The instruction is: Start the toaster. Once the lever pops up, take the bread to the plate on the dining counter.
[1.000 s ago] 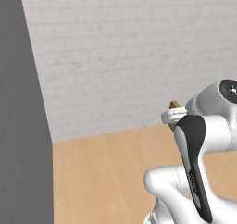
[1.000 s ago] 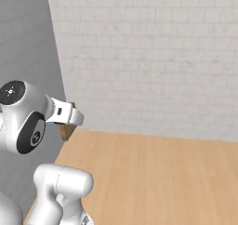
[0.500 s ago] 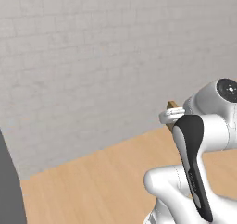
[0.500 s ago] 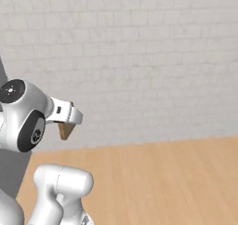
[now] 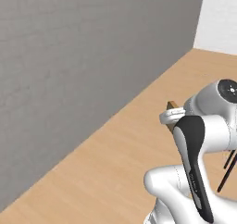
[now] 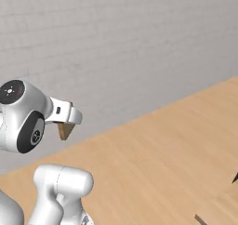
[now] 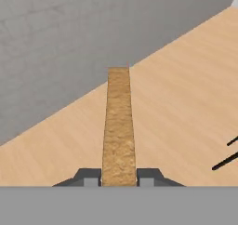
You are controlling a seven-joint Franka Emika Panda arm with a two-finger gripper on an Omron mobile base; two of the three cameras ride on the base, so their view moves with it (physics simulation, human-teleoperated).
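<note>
My gripper (image 7: 119,176) is shut on the bread (image 7: 118,122), a thin golden-brown slice seen edge-on, running straight out from between the two dark fingertips (image 7: 88,175). In the left base view the bread (image 5: 172,105) pokes out as a small brown corner at the gripper (image 5: 172,117), held high in front of the white arm. The right base view has the bread (image 6: 64,130) hanging as a brown wedge under the gripper (image 6: 65,125). The toaster, the plate and the dining counter are out of view.
A grey wall (image 5: 78,56) runs across ahead, meeting a light wood floor (image 5: 115,167). A white wall (image 5: 222,15) begins at the far corner. Thin dark legs (image 7: 227,160) of some furniture stand at the right, also low at the right in the left base view (image 5: 227,172).
The whole picture has swung sideways, so the base has turned; the wall and floor now lie at a new slant. The arm keeps its pose with the bread still gripped.
</note>
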